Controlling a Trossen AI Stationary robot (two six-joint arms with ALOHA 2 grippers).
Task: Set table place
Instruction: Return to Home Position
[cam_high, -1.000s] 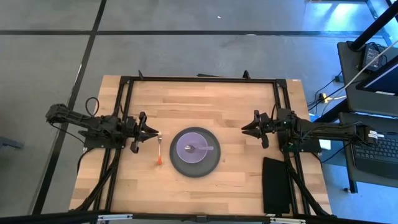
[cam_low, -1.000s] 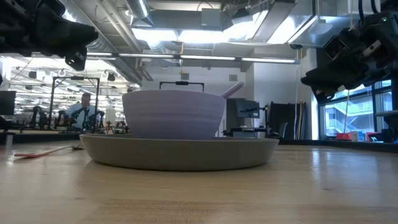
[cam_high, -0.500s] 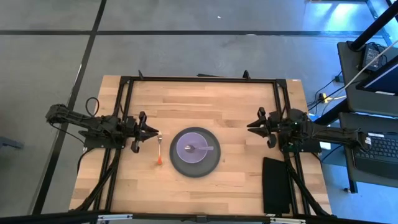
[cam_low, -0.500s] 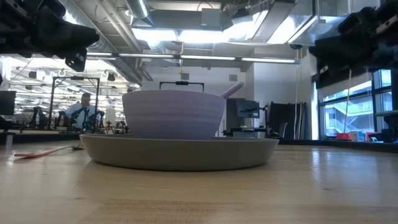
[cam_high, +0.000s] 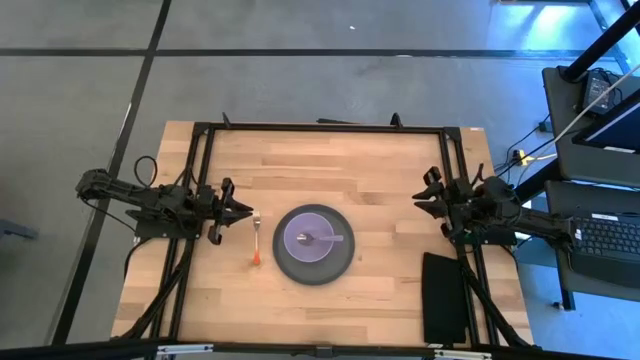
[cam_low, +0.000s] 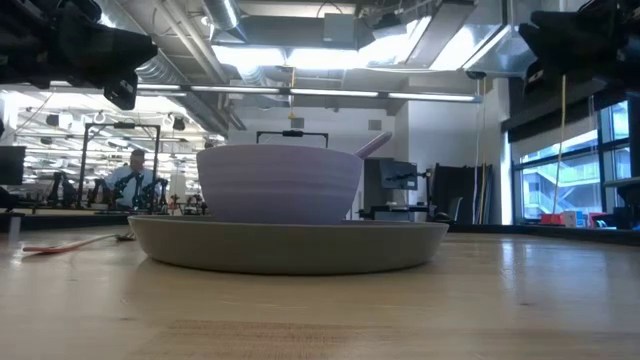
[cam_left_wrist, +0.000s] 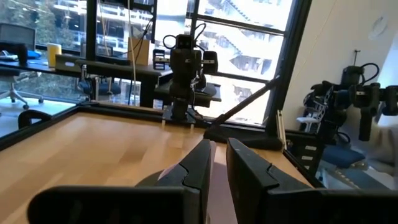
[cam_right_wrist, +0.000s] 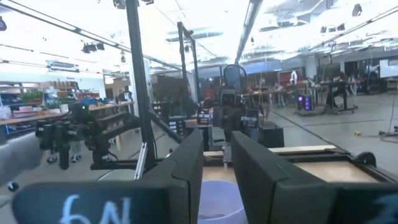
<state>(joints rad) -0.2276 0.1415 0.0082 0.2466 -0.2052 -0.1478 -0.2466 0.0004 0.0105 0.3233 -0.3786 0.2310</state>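
From above, the plate is seen on the table with the bowl on it, spoon laid inside, fork just beside the plate toward the left tool; the right tool is held at the opposite edge. Low down, bowl is seen on plate. Wrist views: both tools are shown slightly open, empty.

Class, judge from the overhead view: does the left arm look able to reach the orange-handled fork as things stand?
Probably yes. The left gripper hangs just beside the fork, with only bare table between them and nothing blocking.
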